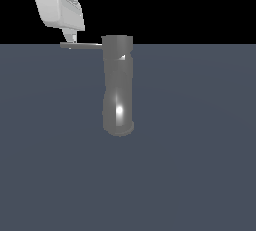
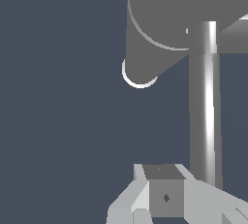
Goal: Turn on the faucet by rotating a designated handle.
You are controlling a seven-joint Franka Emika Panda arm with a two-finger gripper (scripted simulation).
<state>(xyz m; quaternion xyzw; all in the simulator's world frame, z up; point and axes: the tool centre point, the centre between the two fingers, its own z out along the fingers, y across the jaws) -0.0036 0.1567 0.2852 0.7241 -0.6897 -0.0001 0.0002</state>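
Exterior view shows the faucet (image 1: pixel 118 87) standing upright on the desk (image 1: pixel 200 175), near the middle of the picture, its flared base resting on the dark surface. From the top of the cylinder, the handle (image 1: pixel 82 45) projects horizontally toward the exterior view's left; its long axis runs level, across the picture. The gripper (image 1: pixel 72 38) comes down from above at the outer end of the handle, well away from the cylinder body, and its tip appears to meet or nearly meet the bar; actual contact cannot be confirmed from this view. Wrist view shows the handle (image 2: pixel 206 102) as a bright slim bar running from the faucet body (image 2: pixel 164 19) toward the gripper (image 2: pixel 164 189), passing just beside one finger, not between the fingers. The width of the jaw opening cannot be determined: the fingertips are not separately visible in either picture. Nothing appears to be clamped. Judgement: the step in hand is the side contact on the free end of the handle. Since the handle pivots about the upright cylinder, the coming move calls for a horizontal push across the bar's long axis, applied at the far end for best leverage. Risk: the finger may slip off the thin bar's end.
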